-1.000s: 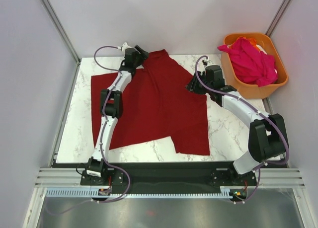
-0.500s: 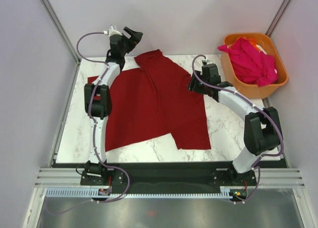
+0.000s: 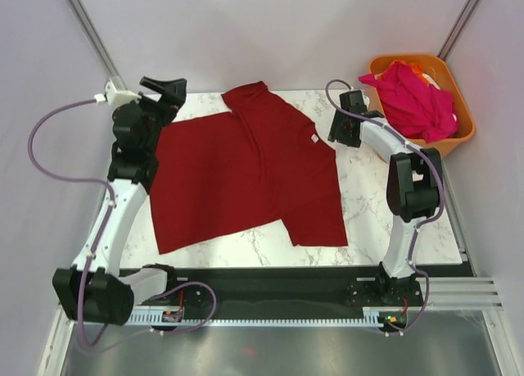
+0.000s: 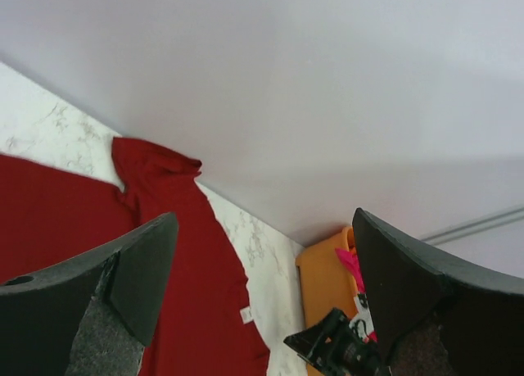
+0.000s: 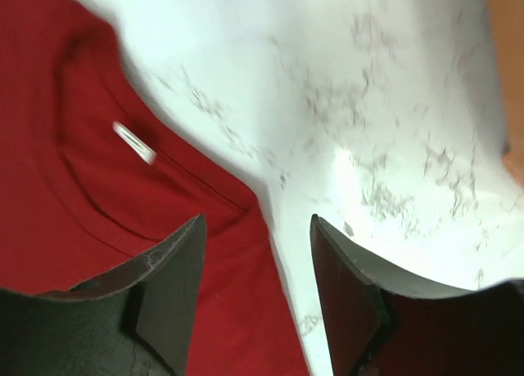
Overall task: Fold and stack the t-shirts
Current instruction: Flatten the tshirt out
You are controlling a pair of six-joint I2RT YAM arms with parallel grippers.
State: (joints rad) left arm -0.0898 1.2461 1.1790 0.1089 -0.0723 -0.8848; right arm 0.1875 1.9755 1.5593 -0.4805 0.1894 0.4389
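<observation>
Marbled tabletop (image 3: 368, 220) is carrying the limp crimson t-shirt (image 3: 246, 171); corners are being judged best; left claw (image 4: 262, 286) and right claw (image 5: 255, 286) are gaping, empty.

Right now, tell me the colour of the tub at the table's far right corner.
Orange tub, clearest in the top view.

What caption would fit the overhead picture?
Dark crimson cloth t-shirt spread on the marble table, both robot hands off it; magenta shirt waits in the orange plastic tub.
</observation>
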